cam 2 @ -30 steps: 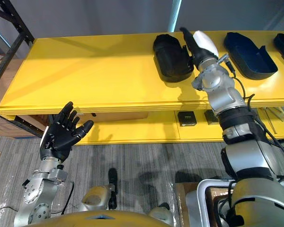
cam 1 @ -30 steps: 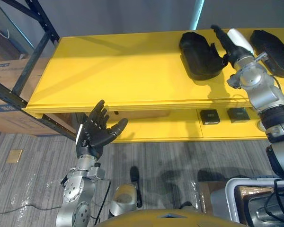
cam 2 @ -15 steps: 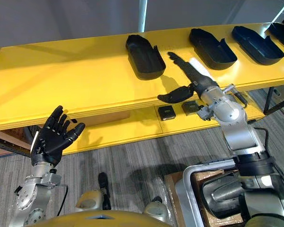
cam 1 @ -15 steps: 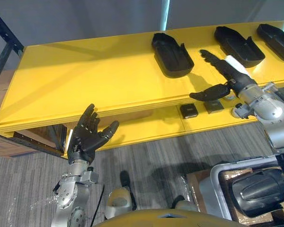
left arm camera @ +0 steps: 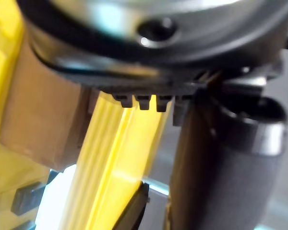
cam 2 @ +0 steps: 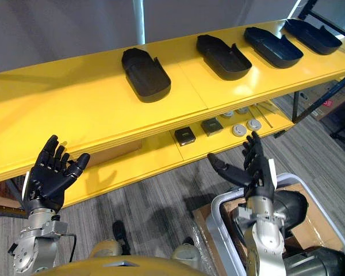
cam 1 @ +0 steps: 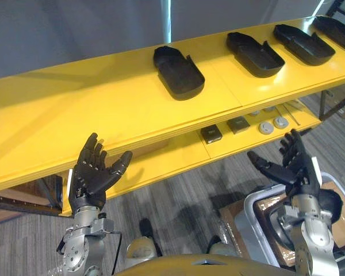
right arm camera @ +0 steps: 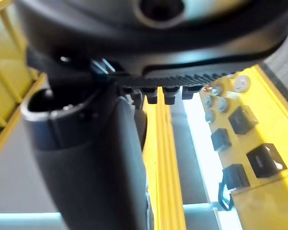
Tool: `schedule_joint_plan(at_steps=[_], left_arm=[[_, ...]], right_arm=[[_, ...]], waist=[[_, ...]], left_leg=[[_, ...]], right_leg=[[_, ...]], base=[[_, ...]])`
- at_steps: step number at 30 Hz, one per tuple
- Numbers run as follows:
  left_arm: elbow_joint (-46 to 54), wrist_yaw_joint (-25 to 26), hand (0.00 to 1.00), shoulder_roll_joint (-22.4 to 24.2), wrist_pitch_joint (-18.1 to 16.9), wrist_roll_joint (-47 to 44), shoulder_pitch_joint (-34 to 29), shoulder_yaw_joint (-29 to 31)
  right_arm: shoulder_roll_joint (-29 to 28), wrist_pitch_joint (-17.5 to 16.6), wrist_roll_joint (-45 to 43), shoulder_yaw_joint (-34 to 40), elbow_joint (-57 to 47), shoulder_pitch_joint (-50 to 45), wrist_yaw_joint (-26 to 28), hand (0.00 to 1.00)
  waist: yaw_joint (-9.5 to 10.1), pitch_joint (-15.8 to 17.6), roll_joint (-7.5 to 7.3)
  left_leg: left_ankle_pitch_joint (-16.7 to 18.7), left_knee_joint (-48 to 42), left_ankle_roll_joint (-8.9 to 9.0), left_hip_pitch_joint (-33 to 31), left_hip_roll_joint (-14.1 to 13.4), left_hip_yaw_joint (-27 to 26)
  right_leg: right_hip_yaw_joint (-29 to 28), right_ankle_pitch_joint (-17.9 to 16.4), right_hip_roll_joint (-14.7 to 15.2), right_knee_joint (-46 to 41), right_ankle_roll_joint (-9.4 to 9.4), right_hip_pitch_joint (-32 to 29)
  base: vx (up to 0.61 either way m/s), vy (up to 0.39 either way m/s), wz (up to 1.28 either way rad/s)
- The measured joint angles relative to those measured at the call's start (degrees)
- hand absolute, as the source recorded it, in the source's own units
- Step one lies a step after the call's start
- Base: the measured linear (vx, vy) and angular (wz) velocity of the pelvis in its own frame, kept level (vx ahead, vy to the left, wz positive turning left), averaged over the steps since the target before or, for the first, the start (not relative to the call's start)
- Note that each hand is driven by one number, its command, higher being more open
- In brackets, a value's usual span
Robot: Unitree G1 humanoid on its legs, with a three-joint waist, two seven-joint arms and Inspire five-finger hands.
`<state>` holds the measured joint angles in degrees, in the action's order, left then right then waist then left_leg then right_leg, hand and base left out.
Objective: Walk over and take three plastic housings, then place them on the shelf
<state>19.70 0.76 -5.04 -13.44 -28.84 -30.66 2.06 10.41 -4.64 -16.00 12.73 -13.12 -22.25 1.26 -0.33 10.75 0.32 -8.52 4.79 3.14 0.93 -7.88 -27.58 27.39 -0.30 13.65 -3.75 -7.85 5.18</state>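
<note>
My right hand point(cam 1: 293, 167) has come off the shelf point(cam 1: 92, 103) and dropped below its front edge. My head has swung as well, so the whole view has shifted.

Taking that front edge as my mark, my left hand point(cam 1: 91, 175) hovers just below and in front of it. Its palm is turned up, its fingers are straight and spread, and it holds nothing.

Behind the edge, on the top board, four black plastic housings lie in a row, none touching: the first housing point(cam 1: 178, 72), the second housing point(cam 1: 255, 53), the third housing point(cam 1: 303, 43) and the fourth housing point(cam 1: 336, 24).

Under the edge, on the lower board, sit small black boxes point(cam 1: 211, 134).

Well below the edge, my right hand is raised over the grey bin point(cam 1: 254, 208), fingers apart, thumb out, empty. I can make out more black housings in the bin.

I judge the placing done for this piece. If another is owed, I should turn my right palm down, lower it squarely into the bin, and close only once my fingers wrap the shell. On the lift, my wrist should stay clear of the front edge.
</note>
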Motion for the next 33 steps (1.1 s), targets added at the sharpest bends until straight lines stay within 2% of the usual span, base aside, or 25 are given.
schedule_joint_plan(at_steps=[6, 9, 13, 20, 24, 25, 27, 29, 31, 33], left_arm=[[-0.03, -2.25, 1.0, -0.81, -0.14, 0.22, 6.9, -6.7], [-0.04, -3.76, 1.0, -0.89, 0.52, 0.01, 7.99, -7.03], [-0.45, -6.4, 1.0, -2.71, 2.69, 0.02, 8.44, -10.37], [-2.73, -8.29, 1.0, -4.82, 6.15, 0.24, 10.93, -19.7], [-5.19, -7.21, 1.0, -5.26, 6.13, 0.26, 13.01, -20.59], [-5.64, -6.28, 1.0, -5.85, 6.09, 0.27, 13.94, -20.55], [-6.06, -4.86, 1.0, -6.27, 6.07, 0.62, 15.08, -20.51], [-5.99, -2.65, 1.0, -6.35, 6.03, 2.58, 15.15, -20.36], [-5.96, -1.27, 1.0, -6.08, 6.11, 2.5, 15.07, -20.35], [-5.91, -0.85, 1.0, -5.95, 6.25, 2.48, 15.06, -19.55]], right_arm=[[-0.17, -4.46, -1.25, -8.28, 3.65, 1.86, -1.33, 1.0], [-0.55, -4.72, -1.25, -8.98, 4.68, 3.02, -3.63, 1.0], [-1.81, -4.13, -3.57, -9.0, 5.02, 2.93, -6.16, 1.0], [-1.82, -4.03, -2.92, -7.7, 4.56, -0.3, -13.63, 1.0], [-1.79, -4.03, -3.28, -4.39, 2.8, -5.63, -12.36, 1.0], [-1.78, -4.0, -5.36, -2.89, 2.81, -7.11, -10.16, 1.0], [-1.41, -4.0, -7.05, -1.46, 2.74, -8.66, -7.66, 1.0], [-0.45, -4.01, -7.27, -1.76, 2.37, -8.81, -4.6, 1.0], [1.84, -4.02, -6.78, -3.64, 2.16, -8.19, -3.08, 1.0], [4.59, -3.94, -6.9, -6.82, 2.24, -5.36, -1.73, 1.0]], waist=[[-0.13, -4.45, 0.37], [-0.11, -4.52, 0.59], [-0.56, -4.5, 0.56], [-3.55, -4.46, 0.43], [-6.55, -4.38, -0.03], [-7.28, -4.2, -0.6], [-7.63, -4.04, -1.19], [-6.69, -4.41, -0.5], [-5.67, -4.46, 0.4], [-4.44, -4.4, 1.2]], left_leg=[[-0.52, -0.01, 0.55, 0.86, -1.13, -1.21], [-0.35, 0.01, 0.79, 1.84, -1.32, -2.47], [-0.18, 0.07, 1.01, 2.42, -1.57, -3.71], [1.23, 0.01, 1.78, 4.4, -1.82, -12.24], [2.95, -0.4, 3.33, 7.21, -2.22, -17.88], [4.94, -2.79, 3.66, 7.46, -2.95, -18.62], [9.75, -8.06, 4.16, 6.25, -3.38, -13.16], [17.59, -16.72, 3.38, 1.94, -2.74, 0.46], [20.55, -21.37, 2.7, 0.96, -3.1, 5.66], [21.94, -24.53, 2.8, 0.03, -3.59, 9.26]], right_leg=[[-1.24, 0.65, -1.26, 0.96, 0.07, -0.13], [-2.59, 0.89, -1.44, 0.98, 0.22, -0.02], [-3.93, 1.1, -1.73, 1.17, 0.42, -0.36], [-13.19, 3.17, -2.51, 2.17, 0.67, -4.92], [-18.81, 4.17, -3.56, 2.92, 0.86, -5.9], [-20.88, 4.16, -4.02, 2.93, 0.99, -6.24], [-24.26, 3.87, -4.94, 2.84, 1.73, -7.09], [-26.6, 4.07, -6.62, 2.93, 2.63, -8.15], [-28.21, 4.8, -8.09, 3.04, 3.3, -8.2], [-29.32, 5.85, -8.86, 3.7, 2.84, -8.26]], base=[[0.01, -0.012, -0.14], [0.03, 0.009, -0.19], [0.01, 0.008, -0.16], [0.0, 0.031, -0.64], [0.02, 0.017, -0.83], [0.01, -0.005, -0.91], [-0.01, -0.03, -1.07], [-0.01, -0.018, -1.32], [0.05, 0.009, -1.0], [0.05, 0.01, -0.53]])
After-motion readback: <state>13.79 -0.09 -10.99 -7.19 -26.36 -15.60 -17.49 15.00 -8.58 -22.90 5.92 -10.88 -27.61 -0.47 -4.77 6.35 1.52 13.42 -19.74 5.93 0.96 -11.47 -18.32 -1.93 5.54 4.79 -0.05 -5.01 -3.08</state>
